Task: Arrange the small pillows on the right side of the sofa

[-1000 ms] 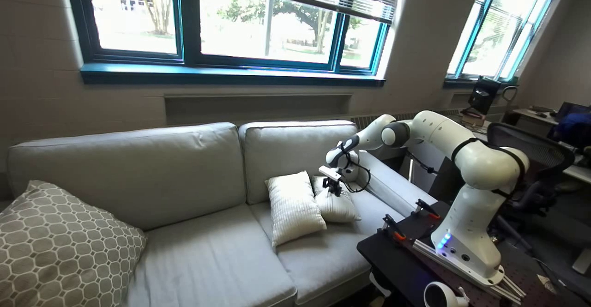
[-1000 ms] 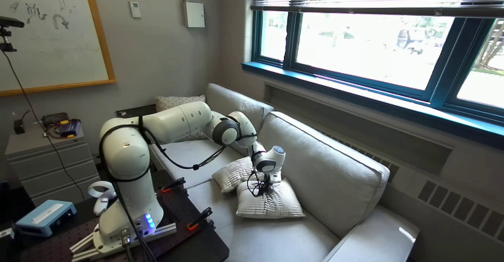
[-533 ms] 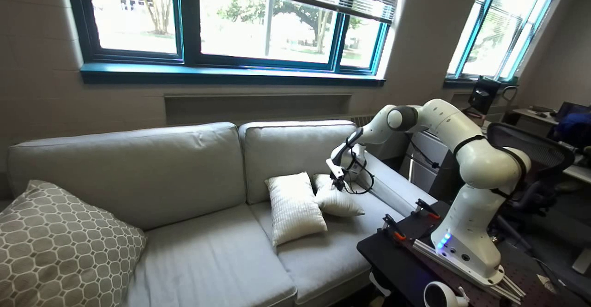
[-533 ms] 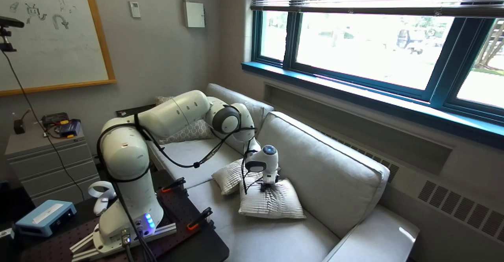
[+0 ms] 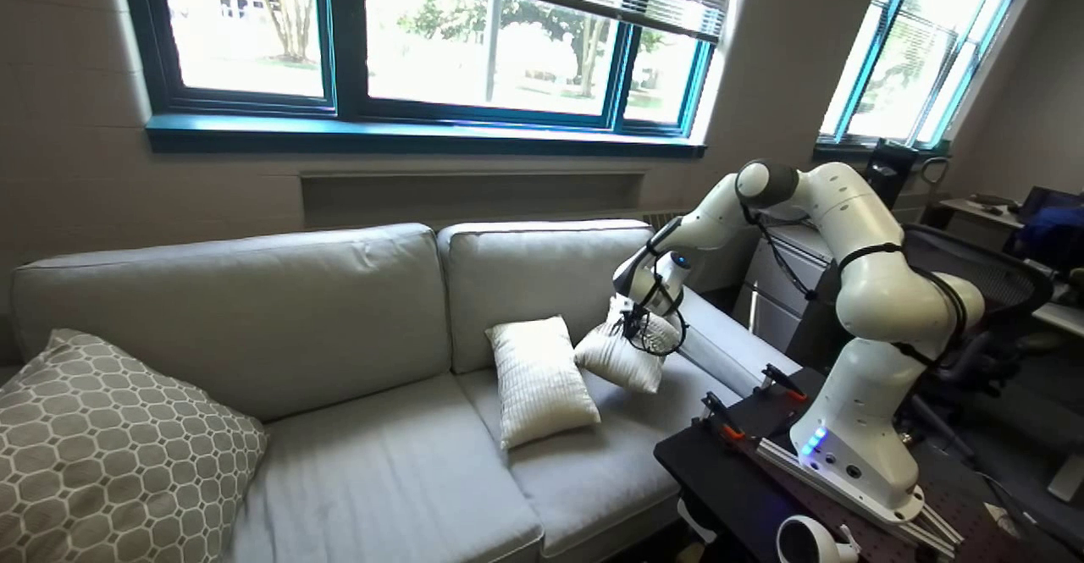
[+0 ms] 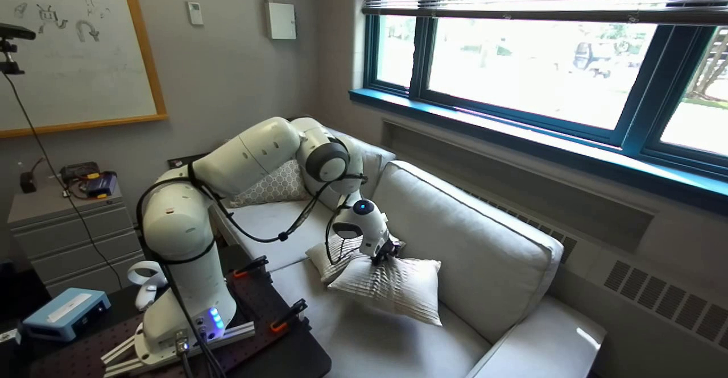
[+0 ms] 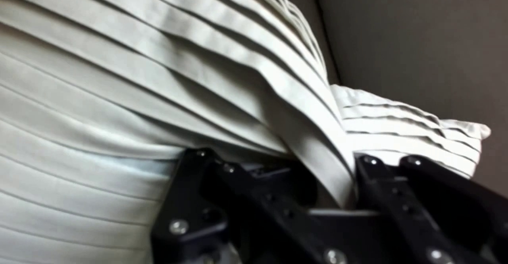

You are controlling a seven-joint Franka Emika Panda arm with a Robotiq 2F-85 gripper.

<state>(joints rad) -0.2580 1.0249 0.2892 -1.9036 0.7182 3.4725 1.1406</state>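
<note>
Two small white pleated pillows are on the right part of the grey-beige sofa [image 5: 364, 470]. My gripper [image 5: 632, 324] is shut on the pillow [image 5: 620, 361] closer to the sofa's right arm; in the wrist view, pleated fabric [image 7: 119, 81] bunches up between the gripper's [image 7: 335, 172] dark fingers. From an exterior view this held pillow [image 6: 398, 290] looks tilted, with a shadow under it; whether its lower edge touches the seat I cannot tell. Beside it, toward the sofa's middle, the other small pillow [image 5: 542, 383] lies on the seat, partly hidden by arm and held pillow in an exterior view [image 6: 325, 257].
A larger lattice-patterned cushion [image 5: 127, 453] sits at the sofa's far left end. The padded right arm [image 5: 732, 343] and the right back cushion [image 5: 542, 279] border the pillows. In front stands the robot's black table [image 5: 703, 466] with orange-black clamps [image 5: 724, 419] at its edge.
My gripper has risen and drawn back toward the robot's base, pulling the pinched pillow along. That pillow has turned and tilted upward. The other small pillow has hardly moved.
</note>
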